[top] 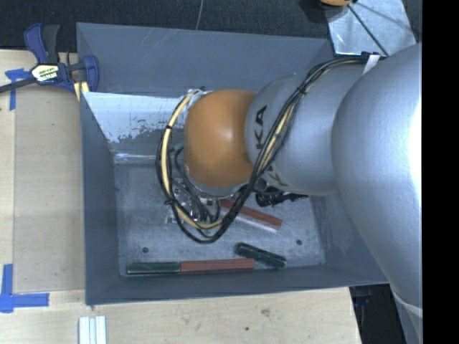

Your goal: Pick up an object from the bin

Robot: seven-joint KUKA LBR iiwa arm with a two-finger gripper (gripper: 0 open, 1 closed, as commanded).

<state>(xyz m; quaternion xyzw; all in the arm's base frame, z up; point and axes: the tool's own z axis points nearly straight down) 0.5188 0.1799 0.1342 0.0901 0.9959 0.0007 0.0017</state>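
Note:
My gripper [192, 206] hangs low over the middle of the bin floor, mostly covered from above; just its dark body with metal parts shows. Directly to its right lies a reddish-brown flat stick [256, 216], slanting down to the right, its left end hidden under the gripper. A short dark green marker-like piece [261, 256] lies nearer the front, to the right of the gripper. Whether anything is in the gripper cannot be seen.
A long thin rod [191, 266], dark green at its left end and red-brown along the rest, lies against the bin's front wall. The arm with its orange cover and cables spans the bin's right and back. Bare floor shows at the left.

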